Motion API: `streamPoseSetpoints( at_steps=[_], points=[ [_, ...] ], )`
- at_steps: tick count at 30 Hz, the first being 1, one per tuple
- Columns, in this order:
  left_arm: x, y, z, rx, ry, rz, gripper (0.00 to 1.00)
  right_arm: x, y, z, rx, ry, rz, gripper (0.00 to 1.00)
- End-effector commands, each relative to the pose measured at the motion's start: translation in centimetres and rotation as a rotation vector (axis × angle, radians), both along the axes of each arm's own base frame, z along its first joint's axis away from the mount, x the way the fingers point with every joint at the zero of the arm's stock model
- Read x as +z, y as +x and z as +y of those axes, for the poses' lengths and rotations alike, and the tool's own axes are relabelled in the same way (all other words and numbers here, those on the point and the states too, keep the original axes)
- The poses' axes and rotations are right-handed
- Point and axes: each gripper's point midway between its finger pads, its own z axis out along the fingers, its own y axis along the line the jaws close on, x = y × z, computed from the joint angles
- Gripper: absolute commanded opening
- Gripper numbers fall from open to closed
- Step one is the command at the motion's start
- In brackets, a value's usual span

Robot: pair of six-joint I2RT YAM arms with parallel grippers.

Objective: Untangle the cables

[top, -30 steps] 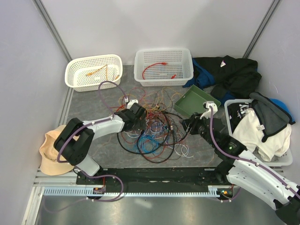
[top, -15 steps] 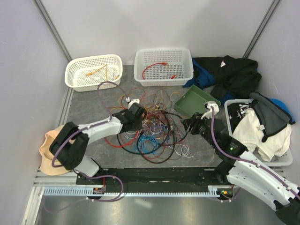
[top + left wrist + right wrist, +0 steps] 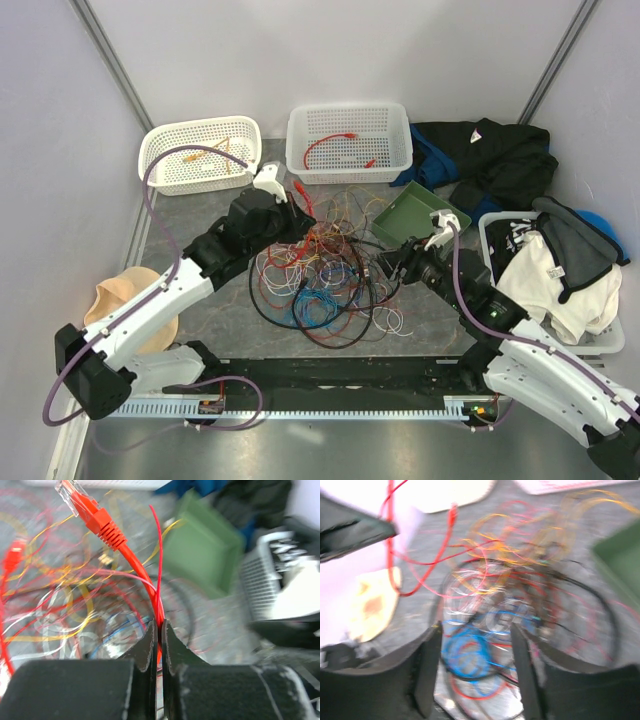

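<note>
- Thin red, yellow, blue, white and black cables [image 3: 322, 272] lie in a tangled heap on the grey tabletop [image 3: 180, 222].
- My left gripper [image 3: 161, 628] pinches one red-orange plugged cable [image 3: 102, 525], which runs up toward 11 o'clock.
- My right gripper [image 3: 476, 632] gapes empty, with the heap at 12 o'clock.

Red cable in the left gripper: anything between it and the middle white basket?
Nothing visible. The left gripper is shut on the red cable just short of the basket; its tail runs into the tangle.

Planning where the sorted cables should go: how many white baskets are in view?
3. The back-left basket, the back-centre basket, and the right basket, piled with clothes. The clothes might hide something smaller.
</note>
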Motion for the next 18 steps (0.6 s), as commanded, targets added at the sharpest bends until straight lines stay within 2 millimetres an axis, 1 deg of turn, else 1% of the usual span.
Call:
streamPoseSetpoints(
  at_steps=[1, 2, 4, 5, 10, 12, 13, 14, 15, 16, 17, 18],
  points=[
    [5.4, -0.4, -2.2, -0.080, -0.155, -0.069, 0.02, 5.9, -1.5, 4.2, 0.218, 0.194, -0.110, 0.70],
    [5.4, -0.4, -2.6, -0.087, -0.169, -0.058, 0.02, 6.6, -1.7, 5.0, 0.258, 0.228, -0.127, 0.72],
    [6.0, -0.1, -3.0, -0.073, -0.215, -0.047, 0.02, 6.9, -2.0, 5.7, 0.286, 0.270, -0.126, 0.75],
    [5.8, 0.0, -3.2, -0.067, -0.226, -0.035, 0.02, 7.5, -2.1, 6.2, 0.301, 0.292, -0.147, 0.75],
    [6.2, 0.4, -4.0, -0.035, -0.337, 0.002, 0.02, 8.6, -3.1, 8.1, 0.366, 0.364, -0.182, 0.75],
    [6.2, 0.5, -4.2, -0.026, -0.360, 0.016, 0.02, 8.6, -2.9, 9.0, 0.373, 0.368, -0.182, 0.75],
    [6.4, 0.5, -4.3, -0.020, -0.385, 0.023, 0.02, 8.5, -2.9, 9.3, 0.377, 0.366, -0.177, 0.74],
    [6.5, 0.5, -4.4, -0.018, -0.394, 0.026, 0.02, 7.7, -2.8, 10.1, 0.387, 0.351, -0.154, 0.73],
    [6.4, 0.5, -4.4, -0.016, -0.403, 0.033, 0.02, 7.6, -2.7, 10.5, 0.386, 0.344, -0.146, 0.73],
    [6.7, 0.4, -4.5, -0.016, -0.410, 0.029, 0.02, 7.1, -2.4, 10.8, 0.368, 0.330, -0.132, 0.72],
    [6.7, 0.4, -4.5, -0.014, -0.411, 0.030, 0.02, 5.7, -2.0, 11.2, 0.355, 0.296, -0.097, 0.72],
    [6.8, 0.4, -4.5, -0.015, -0.413, 0.027, 0.02, 5.3, -1.7, 11.5, 0.344, 0.283, -0.089, 0.71]
  ],
)
